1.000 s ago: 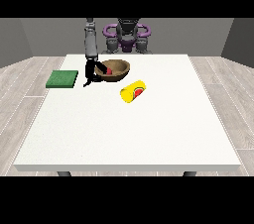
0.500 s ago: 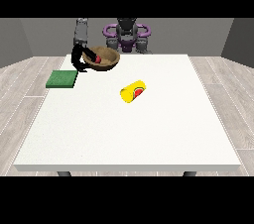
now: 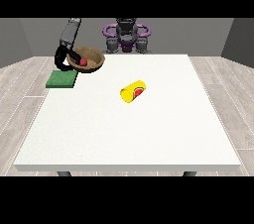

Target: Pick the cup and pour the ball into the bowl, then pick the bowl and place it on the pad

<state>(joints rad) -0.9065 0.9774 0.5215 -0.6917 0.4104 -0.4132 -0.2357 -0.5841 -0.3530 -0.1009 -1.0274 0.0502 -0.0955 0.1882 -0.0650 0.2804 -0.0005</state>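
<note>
Robot hand [image 3: 64, 57] at the view's left holds the round brown wooden bowl [image 3: 90, 60].
Small red ball [image 3: 84, 62] inside; flat green pad [image 3: 62, 79] just below.

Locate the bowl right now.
In the front view the bowl is at the upper left, held by the hand at the view's left, up and to the right of the green pad; a red ball sits inside it.
</note>
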